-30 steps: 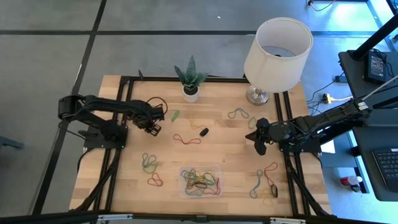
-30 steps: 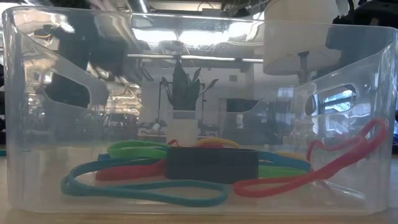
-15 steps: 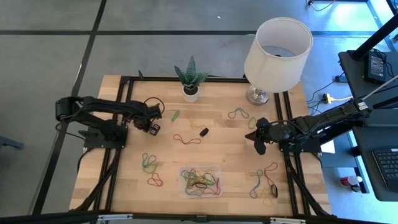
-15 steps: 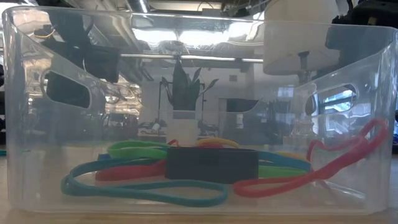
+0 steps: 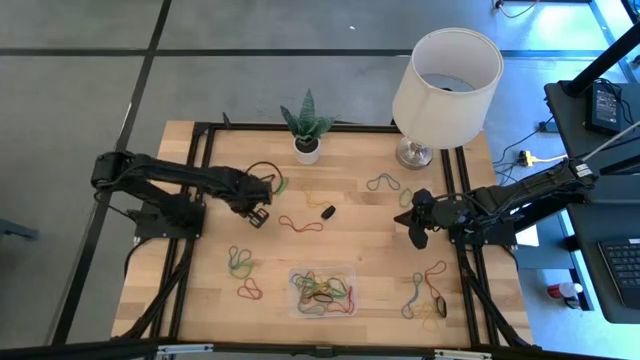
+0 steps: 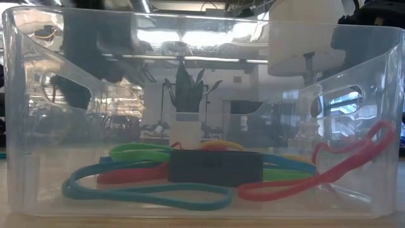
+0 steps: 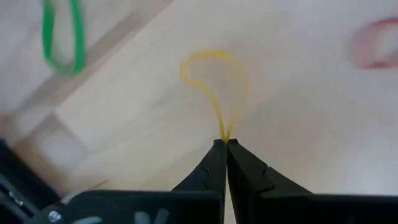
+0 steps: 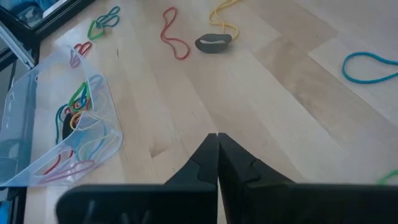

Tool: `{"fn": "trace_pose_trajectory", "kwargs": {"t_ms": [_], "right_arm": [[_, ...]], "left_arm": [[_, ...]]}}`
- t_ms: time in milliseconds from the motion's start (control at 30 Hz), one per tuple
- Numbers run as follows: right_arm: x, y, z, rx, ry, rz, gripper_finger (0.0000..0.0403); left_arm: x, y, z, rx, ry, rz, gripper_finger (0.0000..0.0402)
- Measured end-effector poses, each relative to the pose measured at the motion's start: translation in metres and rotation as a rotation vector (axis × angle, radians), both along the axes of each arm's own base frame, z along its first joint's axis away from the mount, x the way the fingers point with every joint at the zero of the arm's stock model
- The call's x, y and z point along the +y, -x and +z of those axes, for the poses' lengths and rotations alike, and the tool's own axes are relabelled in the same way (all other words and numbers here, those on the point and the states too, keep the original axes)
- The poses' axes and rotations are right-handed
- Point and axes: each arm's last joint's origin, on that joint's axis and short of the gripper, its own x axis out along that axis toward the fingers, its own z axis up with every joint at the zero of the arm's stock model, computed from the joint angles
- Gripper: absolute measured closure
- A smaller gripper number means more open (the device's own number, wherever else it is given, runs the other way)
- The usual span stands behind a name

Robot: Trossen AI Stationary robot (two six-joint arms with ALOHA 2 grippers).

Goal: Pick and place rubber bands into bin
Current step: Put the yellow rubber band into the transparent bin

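Two arms over one wooden table [image 5: 200, 290], high view: left gripper [image 5: 262, 212] toward the far left, right gripper [image 5: 416, 237] near the right edge. Bin [image 5: 323, 291] at the near edge, middle, holding a tangle of rubber bands [image 5: 322, 289]; more loops lie scattered across the boards. Plant pot [image 5: 307, 148] and lamp [image 5: 446, 76] at the far edge.

Low view: bin wall [image 6: 38, 126] fills the frame, coloured bands [image 6: 145, 190] and a black piece [image 6: 215, 168] inside.

Left wrist view: fingertips pinched on a yellow band [image 7: 214, 87]; green band [image 7: 62, 34] beyond.

Right wrist view: fingers [image 8: 208, 158] pressed together, empty, above bare wood; bin [image 8: 37, 112] off to one side.
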Motion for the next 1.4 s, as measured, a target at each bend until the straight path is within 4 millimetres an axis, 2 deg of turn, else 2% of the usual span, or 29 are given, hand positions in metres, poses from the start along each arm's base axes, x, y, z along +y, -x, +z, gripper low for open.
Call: {"fn": "trace_pose_trajectory", "kwargs": {"t_ms": [200,333,467,667,800,933,1100,1400], "right_arm": [[0.0,0.0,0.0,0.007,0.058,0.04,0.04],[0.0,0.0,0.0,0.011,0.062,0.043,0.04],[0.0,0.001,-0.001,0.02,0.063,0.046,0.04],[0.0,0.002,-0.003,0.042,0.062,0.061,0.04],[0.001,0.004,-0.005,0.079,0.062,0.111,0.04],[0.002,0.004,-0.005,0.089,0.062,0.163,0.04],[0.004,0.005,-0.005,0.09,0.075,0.192,0.04],[0.008,0.006,-0.005,0.089,0.079,0.227,0.04]], "left_arm": [[-0.038,-0.032,0.058,-0.167,-0.093,-0.094,0.04],[-0.066,-0.055,0.086,-0.224,-0.106,-0.151,0.04],[-0.094,-0.087,0.102,-0.218,-0.094,-0.188,0.04],[-0.14,-0.145,0.11,-0.24,-0.087,-0.309,0.04],[-0.171,-0.178,0.109,-0.276,-0.077,-0.416,0.04],[-0.193,-0.197,0.1,-0.292,-0.063,-0.415,0.04],[-0.21,-0.204,0.072,-0.222,-0.001,-0.35,0.04],[-0.243,-0.203,0.017,-0.047,0.103,-0.301,0.04]]}}
